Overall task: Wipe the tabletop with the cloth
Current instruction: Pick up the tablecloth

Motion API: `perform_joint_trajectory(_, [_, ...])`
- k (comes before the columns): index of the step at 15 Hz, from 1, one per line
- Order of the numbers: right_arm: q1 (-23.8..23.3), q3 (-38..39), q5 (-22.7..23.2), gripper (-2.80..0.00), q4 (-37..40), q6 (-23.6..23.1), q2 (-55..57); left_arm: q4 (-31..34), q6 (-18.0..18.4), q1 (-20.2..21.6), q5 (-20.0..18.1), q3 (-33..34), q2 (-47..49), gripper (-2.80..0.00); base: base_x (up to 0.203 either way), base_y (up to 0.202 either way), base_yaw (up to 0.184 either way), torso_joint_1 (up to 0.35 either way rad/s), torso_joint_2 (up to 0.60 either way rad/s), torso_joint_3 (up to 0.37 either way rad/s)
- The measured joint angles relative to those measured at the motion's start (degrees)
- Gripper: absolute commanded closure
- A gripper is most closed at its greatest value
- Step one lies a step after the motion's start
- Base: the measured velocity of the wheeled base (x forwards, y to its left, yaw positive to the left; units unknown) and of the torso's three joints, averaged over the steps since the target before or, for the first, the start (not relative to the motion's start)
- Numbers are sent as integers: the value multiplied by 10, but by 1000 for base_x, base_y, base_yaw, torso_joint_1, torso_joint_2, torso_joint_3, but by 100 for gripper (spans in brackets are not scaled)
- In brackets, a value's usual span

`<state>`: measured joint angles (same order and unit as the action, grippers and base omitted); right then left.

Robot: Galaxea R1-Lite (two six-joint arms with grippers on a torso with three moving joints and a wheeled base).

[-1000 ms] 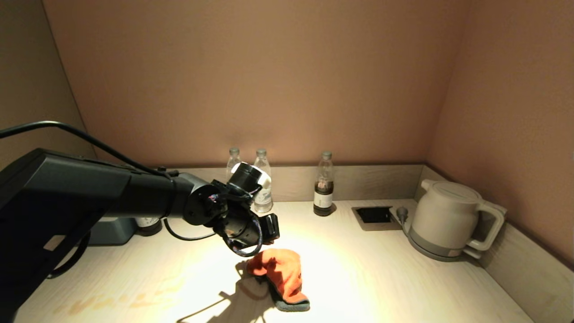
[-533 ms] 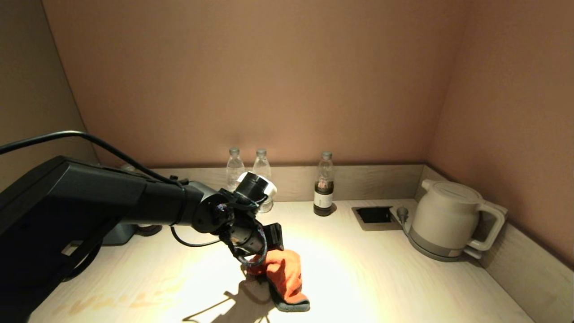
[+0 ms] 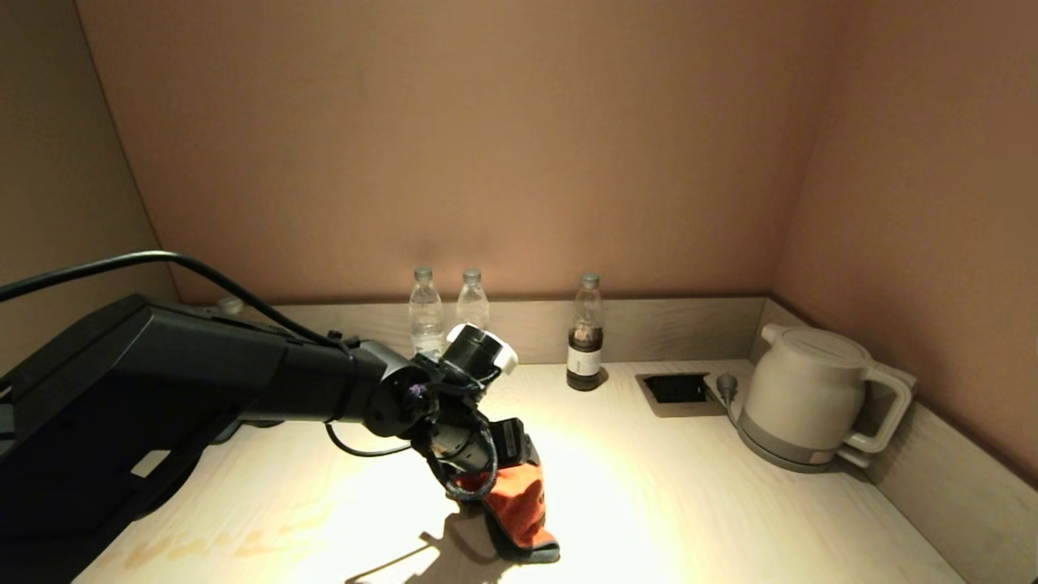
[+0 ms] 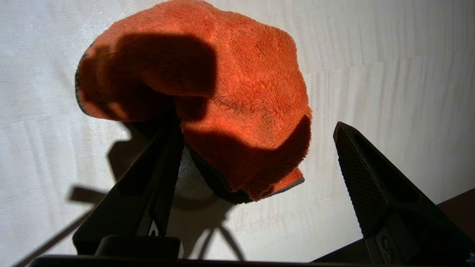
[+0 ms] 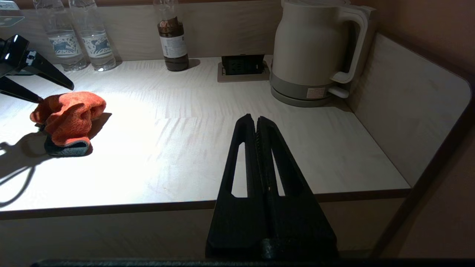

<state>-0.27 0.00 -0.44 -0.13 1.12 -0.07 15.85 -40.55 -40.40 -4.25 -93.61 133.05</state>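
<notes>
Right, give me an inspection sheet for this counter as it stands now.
Surface: pale wood tabletop, brightly lit in the middle, faint stains near its front left.
Job's things: orange cloth lies crumpled on the tabletop.
Clutter: two clear water bottles and a dark bottle by the back rim; white kettle at the right; black recess beside it.
Hands: left hand open, fingers straddling the cloth's edge; right hand shut, parked off the front edge.
Cables: black cable along the left arm.
Surroundings: plain brown walls.
</notes>
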Motion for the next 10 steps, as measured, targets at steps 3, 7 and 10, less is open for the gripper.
perform_joint_trajectory(3, [0, 0, 0, 0, 0, 0, 0, 3, 1, 0, 0, -5, 7, -280, 0, 0, 0, 0, 0, 0])
perform_joint_trajectory(7, [0, 0, 0, 0, 0, 0, 0, 7, 11, 0, 36, -14, 17, -280, 0, 0, 0, 0, 0, 0])
perform_joint_trajectory(10, [0, 0, 0, 0, 0, 0, 0, 8, 23, -4, 62, -16, 23, -280, 0, 0, 0, 0, 0, 0])
